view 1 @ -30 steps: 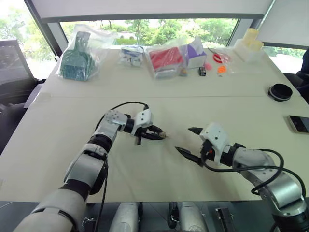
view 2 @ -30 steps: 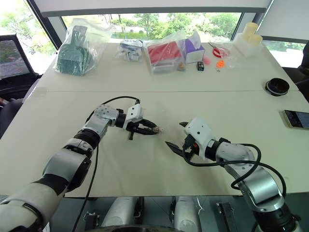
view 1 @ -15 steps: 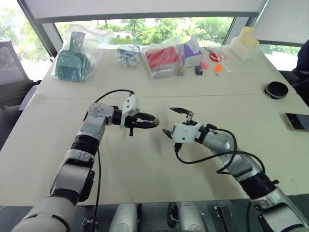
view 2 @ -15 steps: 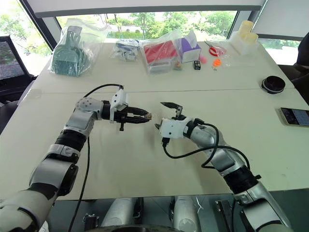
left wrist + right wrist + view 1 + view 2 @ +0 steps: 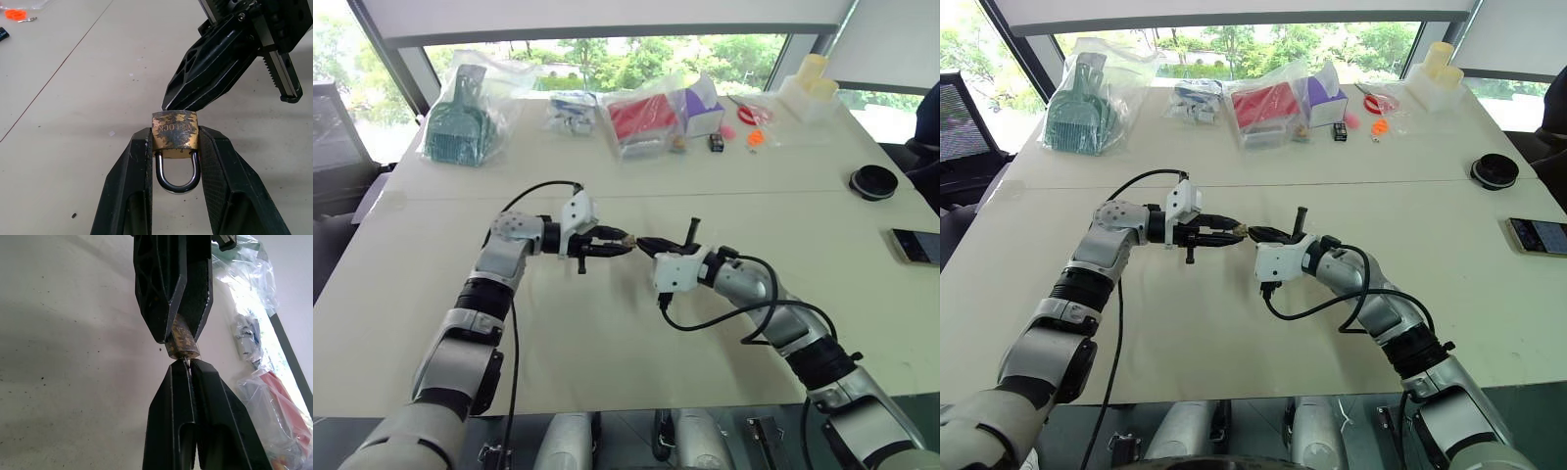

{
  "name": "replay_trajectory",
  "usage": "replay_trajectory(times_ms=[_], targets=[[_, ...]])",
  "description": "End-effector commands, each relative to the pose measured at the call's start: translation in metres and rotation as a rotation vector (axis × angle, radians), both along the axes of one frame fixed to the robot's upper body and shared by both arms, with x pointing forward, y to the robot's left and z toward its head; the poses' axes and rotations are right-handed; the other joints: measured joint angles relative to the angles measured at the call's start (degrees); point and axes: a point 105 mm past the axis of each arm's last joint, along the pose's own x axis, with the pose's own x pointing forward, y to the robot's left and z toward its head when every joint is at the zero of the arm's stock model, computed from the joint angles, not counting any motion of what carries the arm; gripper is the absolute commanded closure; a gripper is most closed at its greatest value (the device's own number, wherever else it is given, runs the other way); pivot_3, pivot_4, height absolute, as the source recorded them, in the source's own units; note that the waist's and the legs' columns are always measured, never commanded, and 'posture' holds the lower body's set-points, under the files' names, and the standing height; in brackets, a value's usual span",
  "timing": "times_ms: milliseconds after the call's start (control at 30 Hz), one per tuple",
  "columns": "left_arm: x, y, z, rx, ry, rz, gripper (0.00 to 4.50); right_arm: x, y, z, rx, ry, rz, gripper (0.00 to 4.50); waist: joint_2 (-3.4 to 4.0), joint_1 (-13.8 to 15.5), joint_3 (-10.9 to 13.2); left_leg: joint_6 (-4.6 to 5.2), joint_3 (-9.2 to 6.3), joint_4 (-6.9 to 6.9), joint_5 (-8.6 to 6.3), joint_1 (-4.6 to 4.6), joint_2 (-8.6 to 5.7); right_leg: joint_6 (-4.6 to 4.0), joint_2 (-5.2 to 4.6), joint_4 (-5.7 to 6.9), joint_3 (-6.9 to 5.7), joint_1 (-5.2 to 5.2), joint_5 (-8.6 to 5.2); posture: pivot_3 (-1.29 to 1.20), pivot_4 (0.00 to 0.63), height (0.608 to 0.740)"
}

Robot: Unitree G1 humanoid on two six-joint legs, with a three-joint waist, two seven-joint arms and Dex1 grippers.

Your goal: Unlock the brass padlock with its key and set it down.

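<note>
Since a second ago my right gripper [image 5: 180,105] has swung left and shut, tips at the brass padlock [image 5: 174,135] pinched above the table in my left gripper [image 5: 625,242]. Key-engagement step, I judge; whether a key sits between those tips I cannot tell. Next calls for a turn.

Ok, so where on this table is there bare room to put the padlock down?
The table is bare under and in front of the padlock, which is held in the left tool, and toward the near edge. The far edge is crowded with bags; a phone and a black lid lie to the right.
</note>
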Motion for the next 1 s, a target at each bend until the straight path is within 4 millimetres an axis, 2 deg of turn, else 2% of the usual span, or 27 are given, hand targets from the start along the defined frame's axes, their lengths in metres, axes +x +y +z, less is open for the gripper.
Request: replay_trajectory(times_ms=[33, 133, 233, 433, 567, 667, 733, 833, 1000], targets=[[-0.006, -0.01, 0.01, 0.005, -0.096, -0.061, 3.75, -0.006, 0.015, 0.012, 0.012, 0.005, 0.069, 4.47, 0.0, 0.01, 0.0, 0.0, 0.0, 0.0, 0.0, 0.0, 0.0, 0.0, 0.0, 0.0, 0.0, 0.0, 0.0, 0.0, 0.15, 0.74], [-0.01, -0.013, 0.013, 0.03, -0.175, -0.098, 3.75, -0.006, 0.018, 0.008, 0.027, 0.113, 0.081, 4.47, 0.0, -0.01, 0.0, 0.0, 0.04, 0.0, 0.0, 0.01, 0.0, 0.0, 0.0, 0.0, 0.0, 0.0, 0.0, 0.0, 0.15, 0.74], [-0.015, -0.016, 0.013, 0.061, -0.263, -0.142, 3.75, -0.005, 0.021, 0.006, 0.073, 0.3, 0.093, 4.47, 0.0, -0.01, 0.0, -0.01, 0.06, 0.0, 0.0, 0.01, 0.01, -0.01, 0.0, 0.02, 0.0, 0.0, 0.01, 0.0, 0.15, 0.74], [-0.025, -0.017, 0.007, 0.136, -0.431, -0.228, 3.75, -0.012, 0.028, 0.005, 0.053, 0.584, 0.131, 4.47, 0.02, 0.11, 0.0, -0.01, 0.05, 0.0, 0.0, 0.01, 0.07, -0.02, 0.0, 0.02, 0.0, 0.0, 0.01, 0.0, 0.15, 0.74], [-0.024, -0.014, 0.003, 0.139, -0.432, -0.213, 3.75, -0.003, 0.031, 0.015, 0.055, 0.465, 0.094, 4.47, 0.02, 0.05, 0.0, -0.01, 0.07, 0.0, 0.0, 0.01, 0.05, -0.02, 0.0, 0.02, -0.01, 0.0, 0.01, 0.0, 0.15, 0.74], [-0.013, -0.01, 0.006, 0.034, -0.238, -0.107, 3.75, 0.003, 0.025, 0.024, -0.065, 0.105, 0.1, 4.47, 0.03, 0.1, 0.0, -0.01, 0.09, 0.0, 0.0, 0.02, 0.0, -0.02, 0.0, 0.03, -0.01, 0.0, 0.01, 0.0, 0.15, 0.74], [-0.008, -0.006, 0.008, -0.02, -0.101, -0.063, 3.75, 0.001, 0.019, 0.024, -0.101, -0.018, 0.117, 4.47, 0.02, 0.15, 0.0, -0.01, 0.1, 0.01, 0.0, 0.01, -0.03, 0.0, -0.02, 0.04, -0.01, 0.0, 0.0, 0.0, 0.15, 0.74], [-0.008, -0.001, 0.009, -0.039, 0.002, -0.043, 3.75, -0.002, 0.011, 0.017, -0.152, -0.109, 0.138, 3.54, 0.02, -0.06, 0.0, -0.02, 0.14, 0.01, 0.01, 0.01, -0.06, 0.04, -0.05, 0.03, 0.02, 0.0, 0.02, 0.0, 0.15, 0.74], [-0.009, -0.001, 0.013, -0.051, 0.043, -0.041, 3.75, -0.006, 0.009, 0.011, -0.176, -0.174, 0.161, 0.96, 0.02, -0.39, 0.0, -0.06, 0.14, 0.0, 0.04, 0.04, -0.02, 0.03, -0.01, 0.06, 0.03, 0.0, 0.02, 0.0, 0.15, 0.74]])
